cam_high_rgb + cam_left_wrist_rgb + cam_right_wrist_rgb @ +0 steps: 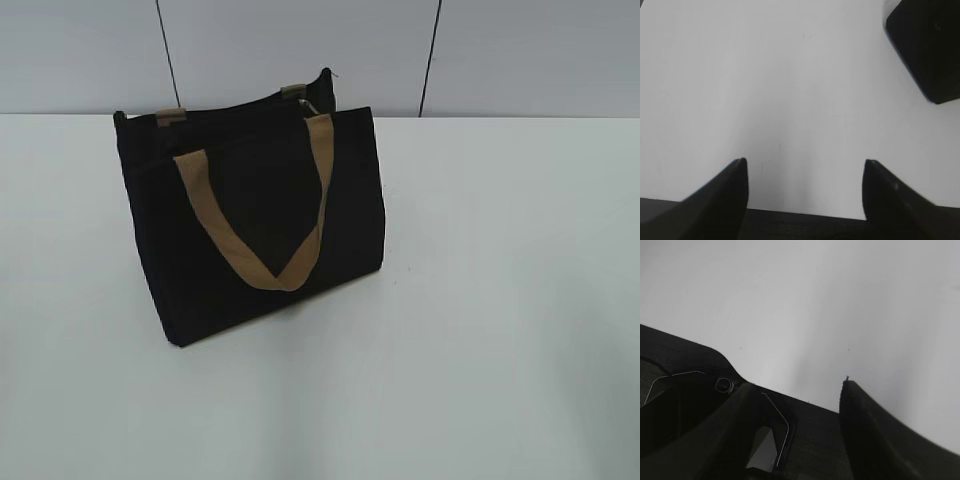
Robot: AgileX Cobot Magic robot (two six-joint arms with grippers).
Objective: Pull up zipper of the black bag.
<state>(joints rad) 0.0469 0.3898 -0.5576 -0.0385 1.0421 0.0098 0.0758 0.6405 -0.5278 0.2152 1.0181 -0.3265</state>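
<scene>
The black bag (pixel 255 225) stands upright on the white table, left of centre, with a tan loop handle (pixel 262 225) hanging down its front face and small tan tabs on its rim. The zipper track (pixel 240 110) runs along the top rim; a small shiny pull tab (pixel 309 107) shows near the right end. Neither gripper appears in the exterior view. In the left wrist view my left gripper (pixel 805 162) is open and empty over bare table, with a corner of the bag (pixel 930 45) at the upper right. My right gripper (pixel 795 385) is open and empty over bare table.
The white table (pixel 500 300) stretches around the bag on all sides. A grey panelled wall (pixel 500 50) with dark vertical seams stands behind the table's far edge.
</scene>
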